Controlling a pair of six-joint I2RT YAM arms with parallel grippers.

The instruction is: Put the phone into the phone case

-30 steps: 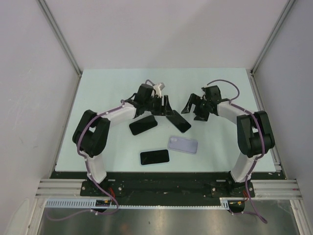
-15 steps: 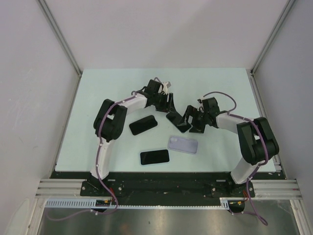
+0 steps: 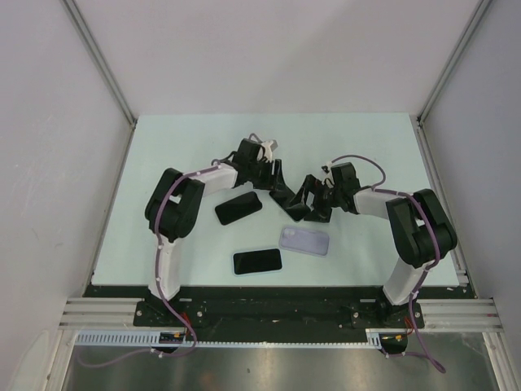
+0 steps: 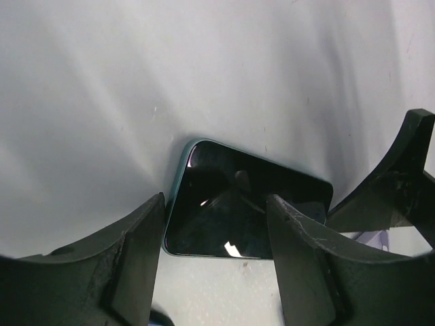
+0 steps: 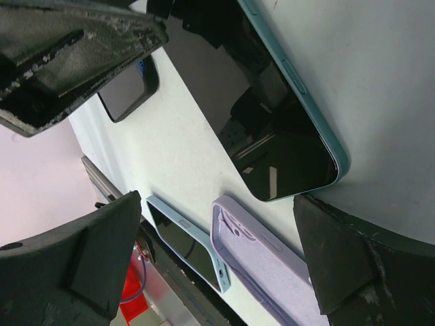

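A dark phone with a teal edge (image 3: 291, 209) (image 4: 245, 210) (image 5: 272, 122) lies flat on the table between my two grippers. My left gripper (image 3: 274, 181) (image 4: 216, 204) is open at the phone's far end, one finger beside its edge and the other over its screen. My right gripper (image 3: 310, 203) (image 5: 217, 200) is open wide at the phone's near end, one finger by its corner. The empty lilac phone case (image 3: 304, 239) (image 5: 272, 272) lies open side up just in front of the phone. Neither gripper holds anything.
A second dark phone (image 3: 238, 208) (image 5: 129, 88) lies left of the grippers. A phone in a light blue case (image 3: 257, 261) (image 5: 183, 241) rests near the table's front edge, left of the lilac case. White walls enclose the table.
My right gripper has swung left and nearer, down to the teal-edged phone. My left gripper has come down onto the phone's far end. That phone has slid a little left; the other phones and the case have stayed put.
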